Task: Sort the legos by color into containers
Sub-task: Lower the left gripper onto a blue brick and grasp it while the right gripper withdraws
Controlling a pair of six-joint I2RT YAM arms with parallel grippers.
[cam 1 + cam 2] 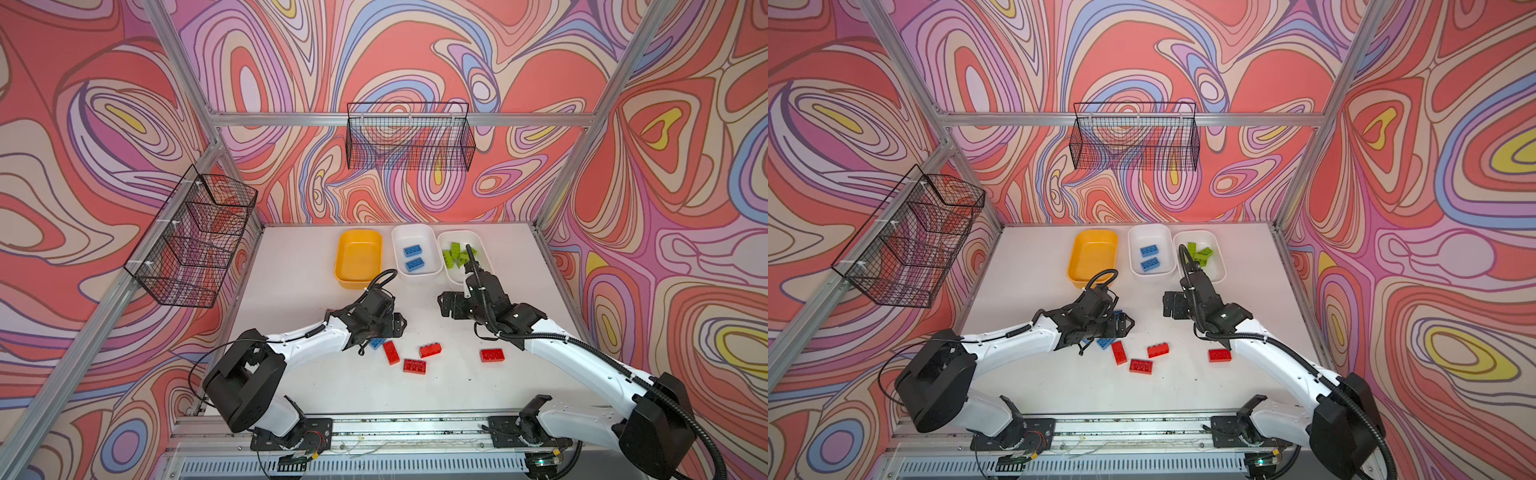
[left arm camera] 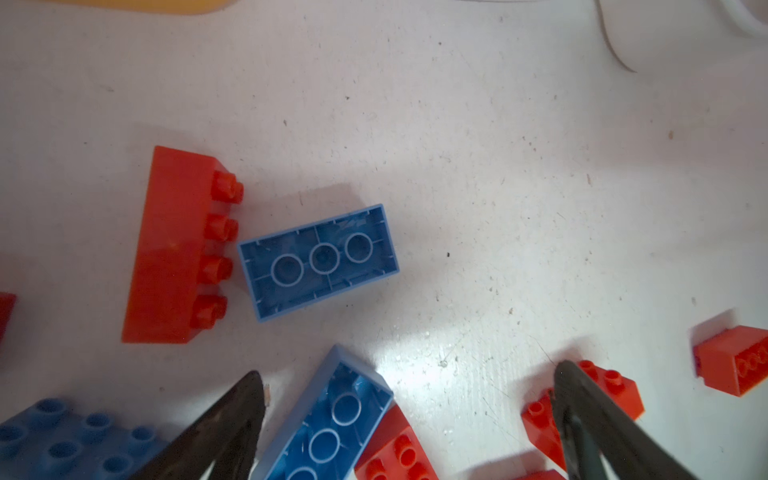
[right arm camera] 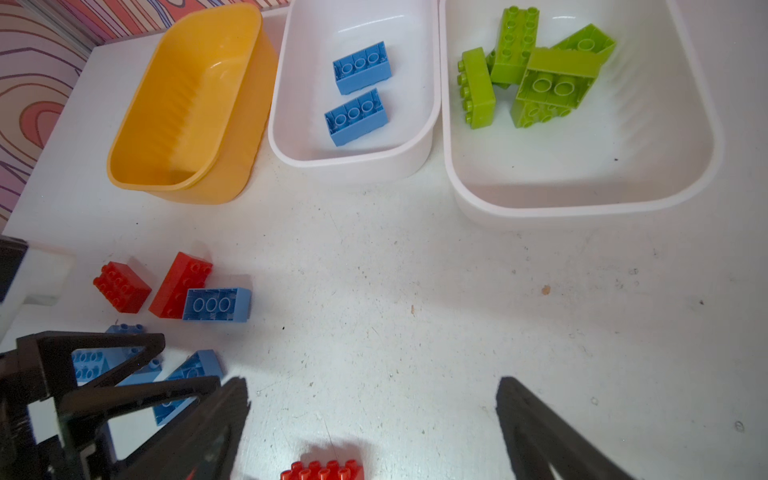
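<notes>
My left gripper (image 2: 409, 386) is open, low over the white table. An upside-down blue lego (image 2: 328, 428) lies between its fingers, close to one fingertip (image 2: 249, 399), with a gap showing. Another upturned blue lego (image 2: 320, 262) lies beside a red lego (image 2: 174, 249) on its side. My right gripper (image 3: 374, 395) is open and empty above a red lego (image 3: 324, 469). At the back stand an empty yellow container (image 1: 358, 282), a white container (image 1: 417, 272) with two blue legos (image 1: 413, 257), and a white container (image 3: 582, 208) with several green legos (image 3: 540, 75).
Red legos (image 1: 414, 366) lie scattered on the table in front of the arms, one (image 1: 492, 355) by my right arm. Black wire baskets hang on the left wall (image 1: 195, 237) and the back wall (image 1: 409, 137). Metal frame posts edge the table.
</notes>
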